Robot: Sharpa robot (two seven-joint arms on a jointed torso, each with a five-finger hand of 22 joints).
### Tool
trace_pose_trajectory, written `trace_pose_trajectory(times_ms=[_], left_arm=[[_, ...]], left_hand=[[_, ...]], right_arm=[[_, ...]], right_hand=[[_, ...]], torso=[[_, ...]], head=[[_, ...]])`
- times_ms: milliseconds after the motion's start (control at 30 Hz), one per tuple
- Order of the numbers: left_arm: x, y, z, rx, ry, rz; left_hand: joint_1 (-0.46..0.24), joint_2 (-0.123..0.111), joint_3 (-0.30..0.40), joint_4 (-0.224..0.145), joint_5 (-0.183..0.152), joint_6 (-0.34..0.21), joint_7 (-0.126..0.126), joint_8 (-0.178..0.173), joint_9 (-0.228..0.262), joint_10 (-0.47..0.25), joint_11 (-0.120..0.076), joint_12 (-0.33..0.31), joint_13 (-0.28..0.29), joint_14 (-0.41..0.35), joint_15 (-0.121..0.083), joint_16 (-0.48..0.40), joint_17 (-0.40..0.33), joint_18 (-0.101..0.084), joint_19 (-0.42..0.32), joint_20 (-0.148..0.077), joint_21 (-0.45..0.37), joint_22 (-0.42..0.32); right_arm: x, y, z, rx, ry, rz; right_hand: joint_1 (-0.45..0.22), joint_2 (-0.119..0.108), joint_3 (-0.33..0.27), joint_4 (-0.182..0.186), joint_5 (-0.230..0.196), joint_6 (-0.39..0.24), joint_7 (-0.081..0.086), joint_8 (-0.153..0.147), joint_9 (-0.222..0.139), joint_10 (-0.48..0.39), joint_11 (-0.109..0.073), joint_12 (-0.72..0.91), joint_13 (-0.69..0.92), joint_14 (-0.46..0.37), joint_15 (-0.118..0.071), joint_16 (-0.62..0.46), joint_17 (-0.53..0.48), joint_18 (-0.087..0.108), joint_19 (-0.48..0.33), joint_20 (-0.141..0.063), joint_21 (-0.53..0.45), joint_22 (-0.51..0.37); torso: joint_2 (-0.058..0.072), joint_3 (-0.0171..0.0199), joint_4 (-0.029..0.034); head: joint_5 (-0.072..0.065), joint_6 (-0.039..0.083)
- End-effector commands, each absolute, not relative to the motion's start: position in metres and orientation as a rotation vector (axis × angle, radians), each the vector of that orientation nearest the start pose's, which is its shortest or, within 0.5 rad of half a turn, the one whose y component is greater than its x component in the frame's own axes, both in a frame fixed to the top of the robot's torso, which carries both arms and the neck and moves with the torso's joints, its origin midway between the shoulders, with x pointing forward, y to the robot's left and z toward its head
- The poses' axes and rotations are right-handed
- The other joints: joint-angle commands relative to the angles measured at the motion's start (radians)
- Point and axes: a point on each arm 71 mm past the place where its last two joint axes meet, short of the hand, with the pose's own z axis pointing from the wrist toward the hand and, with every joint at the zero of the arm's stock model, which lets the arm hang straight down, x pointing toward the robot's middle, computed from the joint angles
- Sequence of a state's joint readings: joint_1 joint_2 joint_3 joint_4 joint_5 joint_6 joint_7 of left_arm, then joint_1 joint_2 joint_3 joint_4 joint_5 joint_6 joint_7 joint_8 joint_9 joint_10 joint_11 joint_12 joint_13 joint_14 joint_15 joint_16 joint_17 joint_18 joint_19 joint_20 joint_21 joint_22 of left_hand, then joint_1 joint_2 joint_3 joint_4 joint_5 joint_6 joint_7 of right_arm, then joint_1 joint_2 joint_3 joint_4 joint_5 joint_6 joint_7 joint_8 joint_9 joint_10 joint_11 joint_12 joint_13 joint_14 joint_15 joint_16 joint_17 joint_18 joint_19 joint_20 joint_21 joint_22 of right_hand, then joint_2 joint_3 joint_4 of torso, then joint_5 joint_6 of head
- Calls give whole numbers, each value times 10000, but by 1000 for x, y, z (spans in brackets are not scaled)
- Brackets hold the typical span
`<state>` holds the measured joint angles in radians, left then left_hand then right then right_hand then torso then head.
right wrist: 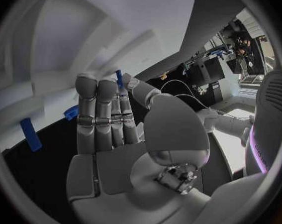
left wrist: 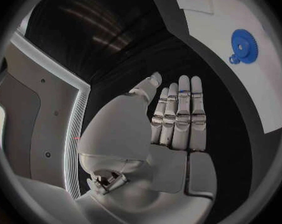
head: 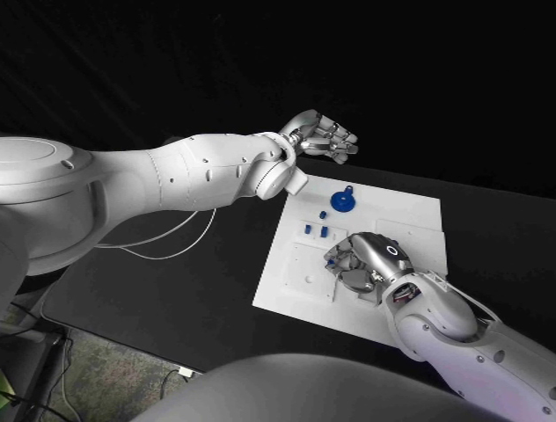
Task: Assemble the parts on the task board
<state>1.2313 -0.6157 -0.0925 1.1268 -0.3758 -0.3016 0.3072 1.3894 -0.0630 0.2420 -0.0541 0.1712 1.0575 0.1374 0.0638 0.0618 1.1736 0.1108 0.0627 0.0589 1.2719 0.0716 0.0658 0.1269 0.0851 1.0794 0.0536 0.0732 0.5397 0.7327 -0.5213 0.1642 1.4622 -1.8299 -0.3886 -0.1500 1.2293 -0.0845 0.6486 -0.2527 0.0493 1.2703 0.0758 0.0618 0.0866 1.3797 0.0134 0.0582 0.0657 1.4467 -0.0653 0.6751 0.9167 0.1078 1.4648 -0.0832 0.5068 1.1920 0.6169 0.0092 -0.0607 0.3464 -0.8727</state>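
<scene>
Head view: a black desk point(head: 151, 290) carries the white rectangular task board point(head: 405, 215). The silver right hand point(head: 367, 264) is lowered onto the board's middle, nearer the small blue pegs point(head: 316, 230); it appears to hold a blue peg. The silver left hand point(head: 318, 136) is raised beyond the far edge, fingers straight, empty. The blue toothed gear point(head: 341, 201) lies between both.
</scene>
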Motion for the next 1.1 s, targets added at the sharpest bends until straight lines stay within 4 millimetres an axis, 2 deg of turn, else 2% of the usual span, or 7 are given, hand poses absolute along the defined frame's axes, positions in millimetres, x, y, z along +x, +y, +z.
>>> trace_pose_trajectory(times_ms=[33, 467, 633, 667, 800, 933, 1100], left_arm=[[554, 202, -200, -7372, 15520, -12445], [554, 201, -201, -7382, 15610, -12464], [555, 201, -200, -7377, 15579, -12461], [555, 201, -200, -7375, 15564, -12459], [555, 202, -200, -7370, 15542, -12460], [555, 202, -200, -7371, 15540, -12458], [555, 203, -200, -7384, 15556, -12444]], left_hand=[[7, 76, -49, -13, -46, -76, 18, 8, 11, -58, -16, -17, -3, -42, 35, -18, 9, -158, -4, 12, 26, 7], [3, 89, -65, 5, -65, -86, 19, 9, 11, -66, -14, -14, -2, -56, 40, -17, 12, -158, -2, 19, 17, -29], [-97, 115, -110, 98, -282, -90, 9, 9, 11, -73, -14, -14, -1, -53, 46, -14, 18, -169, 0, 40, 1, -69], [-147, 134, -152, 159, -615, -95, 3, 8, 11, -74, -14, -13, 0, -44, 49, -13, 24, -175, 14, 52, -15, -109], [-128, 139, -187, 186, -672, -98, 0, 10, 12, -80, -15, -11, 0, -50, 52, -15, 32, -175, 36, 58, -34, -176], [-128, 139, -187, 186, -672, -98, 0, 10, 12, -80, -15, -11, 0, -50, 52, -15, 32, -175, 36, 58, -34, -176], [43, 162, -407, 360, -688, -101, 2, 10, 11, -84, -10, -11, 0, -66, 55, -17, 88, -187, 200, 54, -18, -935]], right_arm=[[396, -57, -311, -2838, 16863, 8131], [392, -54, -314, -3112, 16996, 7803], [393, -55, -316, -3056, 17155, 7773], [393, -55, -316, -3028, 17151, 7776], [392, -55, -314, -2858, 16991, 7834], [391, -55, -310, -2660, 16726, 7939], [388, -56, -304, -2469, 16449, 8067]], right_hand=[[-32, 88, -26, -50, 28, 50, -5, 29, -8, 53, 9, 34, 14, 14, -43, -17, 8, 212, 435, -82, -13, -10], [-101, -6, -186, -7, 123, -197, 72, 2, -101, -239, 88, 21, -11, -26, 15, -15, 10, 213, 392, -50, -233, -76], [-458, -534, -1052, 237, 729, -1104, 239, 2, -222, -1272, 401, 27, -39, -82, 234, -17, -33, 404, 360, 135, -646, -255], [-504, -643, -1239, 278, 771, -1286, 200, 6, -222, -1472, 447, 26, -38, -83, 266, -21, -53, 465, 363, 177, -770, -317], [-347, -843, -1998, 379, 911, -1661, 166, 9, -217, -2076, 610, 42, -34, -115, 376, -42, -179, 690, 375, 330, -1332, -638], [21, -828, -2795, 527, 952, -1831, 137, 8, -219, -2600, 742, 142, -39, -210, 483, 6, -278, 811, 385, 447, -1618, -868], [193, -909, -3023, 638, 947, -1909, 132, 8, -219, -2784, 779, 214, -44, -232, 507, 56, -368, 852, 397, 477, -1623, -963]], torso=[[-2, 0, -1], [2, -1, 1], [-1, 0, -4], [-2, 1, -6], [1, 4, -7], [1, 9, -3], [-2, 9, -6]], head=[[-3, 1], [-24, 1], [-37, 1], [-31, 1], [-45, 1], [-66, 19], [-124, 69]])
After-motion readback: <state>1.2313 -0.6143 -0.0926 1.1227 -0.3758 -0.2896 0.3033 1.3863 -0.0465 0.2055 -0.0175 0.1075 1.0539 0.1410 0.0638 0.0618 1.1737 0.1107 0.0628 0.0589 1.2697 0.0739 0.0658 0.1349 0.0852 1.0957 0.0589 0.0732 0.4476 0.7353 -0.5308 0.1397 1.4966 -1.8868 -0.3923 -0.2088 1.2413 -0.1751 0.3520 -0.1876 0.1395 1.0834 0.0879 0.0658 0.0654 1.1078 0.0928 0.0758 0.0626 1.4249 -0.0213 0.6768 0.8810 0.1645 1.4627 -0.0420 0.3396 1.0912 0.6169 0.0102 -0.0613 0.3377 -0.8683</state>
